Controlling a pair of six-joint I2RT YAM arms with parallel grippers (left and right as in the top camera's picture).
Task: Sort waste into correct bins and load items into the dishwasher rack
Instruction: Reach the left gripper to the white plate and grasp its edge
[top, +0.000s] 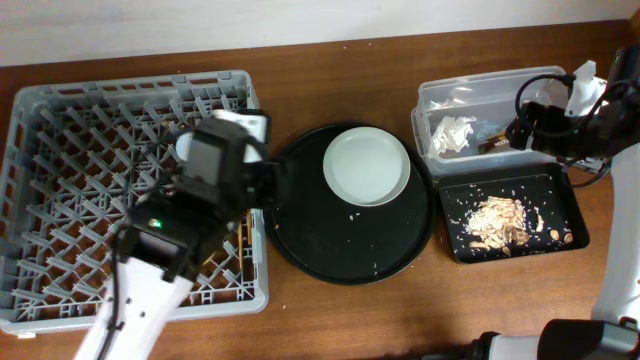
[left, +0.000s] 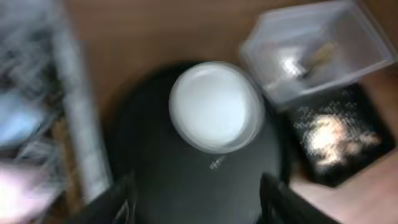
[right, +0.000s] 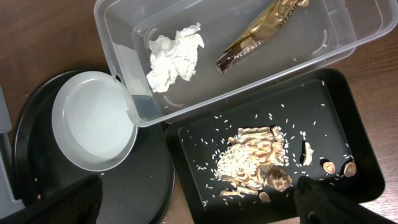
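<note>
The plate (top: 366, 166) lies flat at 1 o'clock on the round tray (top: 330, 250), so the left gripper (left: 199, 200), half open and empty, should pinch its 9 o'clock rim and stand it between rack (top: 60, 110) pegs, with the right gripper (right: 205, 208), spread and empty, at 3 o'clock.

Left wrist view motion-blurred; dishwasher rack (left: 78, 124) contents unreadable, cut off.
</note>
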